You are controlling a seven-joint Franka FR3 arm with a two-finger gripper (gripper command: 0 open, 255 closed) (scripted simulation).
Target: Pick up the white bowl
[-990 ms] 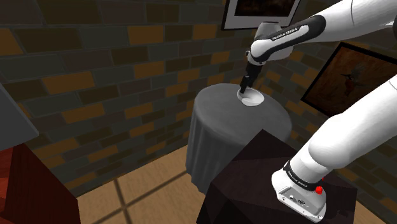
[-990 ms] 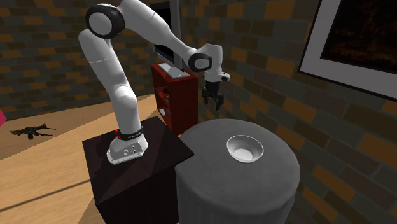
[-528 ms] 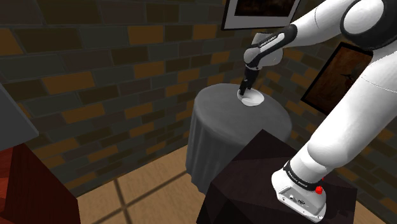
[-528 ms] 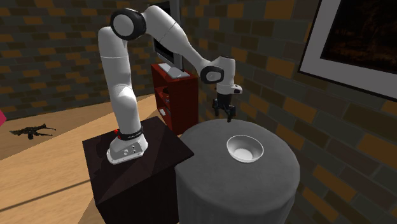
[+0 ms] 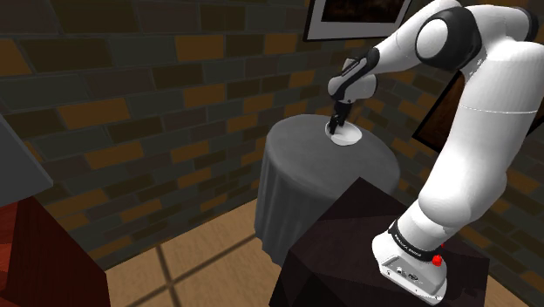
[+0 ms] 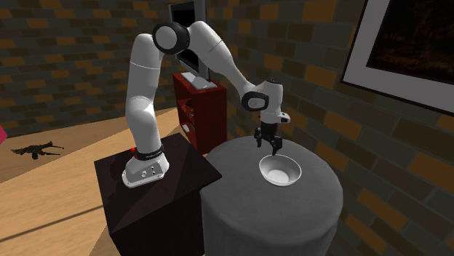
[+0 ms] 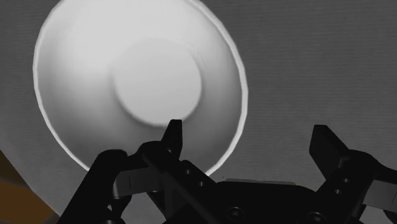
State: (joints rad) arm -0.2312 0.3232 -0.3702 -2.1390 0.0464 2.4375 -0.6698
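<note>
Wrist view, hand (image 7: 248,137) open, fingers astride the rim of white bowl (image 7: 140,83), one over its inside, the other over the grey-draped table (image 7: 318,63)

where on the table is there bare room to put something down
Bare cloth on the table between the bowl and the second exterior view's near edge, and a strip between bowl and stand. It is crowded at the bowl's far rim, where the gripper hangs, jaws open over that rim.
</note>
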